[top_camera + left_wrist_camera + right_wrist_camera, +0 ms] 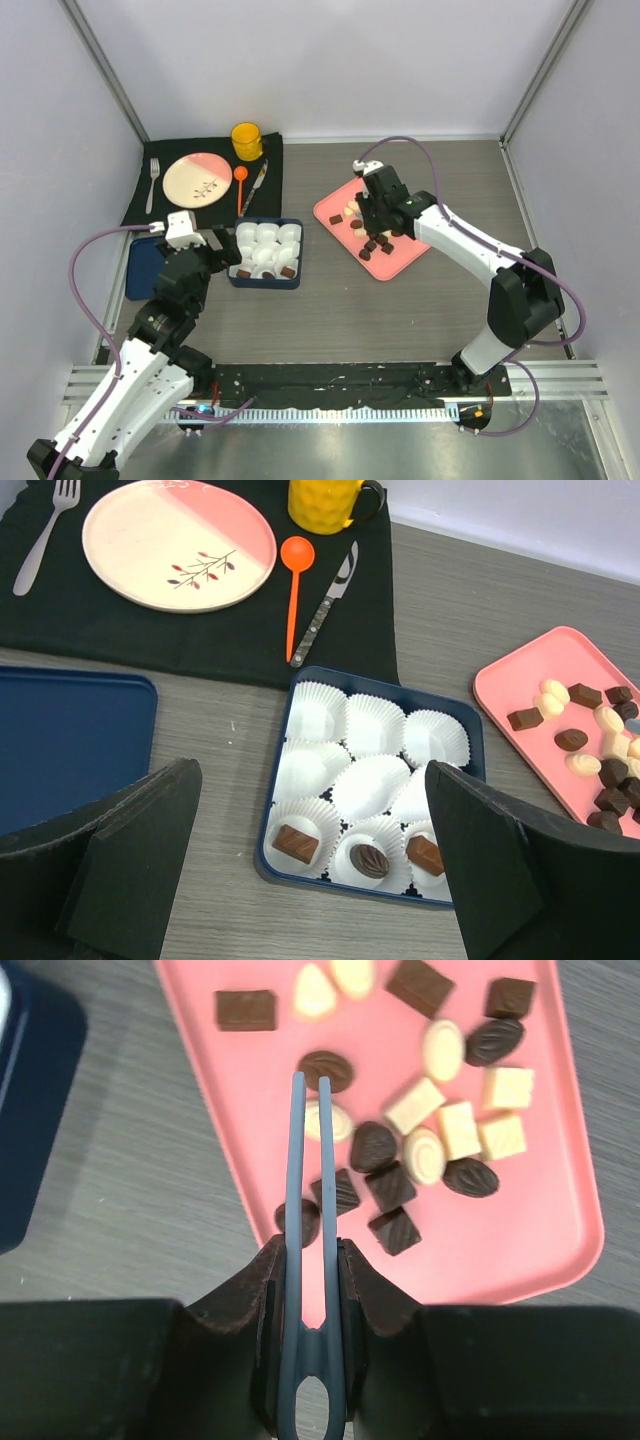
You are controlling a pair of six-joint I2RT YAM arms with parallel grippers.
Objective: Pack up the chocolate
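Reference point: the blue box (400,688), standing on the counter (400,320) and lined with white paper cups (372,725).

Task item: three dark pieces of the chocolate (369,860) sit in cups along the box's row nearest the arm bases, one piece to a cup. The remaining pieces, dark brown and cream, lie loose on a pink tray (500,1230) to the right of the box, apart from it.

Right jaws: closed tight on a pair of slim blue-grey tongs (310,1160), over the pink tray, right of the box. The two prongs are drawn almost together. Their tips lie just beside a dark oval piece, and the prongs cross a cream one — it cannot be told whether any piece is pinched.

Left jaws: spread fully wide and gripping nothing, positioned at the box's near-left side. In the left wrist view the box shows between the two fingers.

Other items: a flat blue tray (70,740) lies left of the box. A black mat (200,640) lies just beyond the box's far edge — it carries a pink-and-cream plate (150,535), a yellow mug (325,500), an orange spoon (296,555), a knife (325,610) and a fork (45,530).
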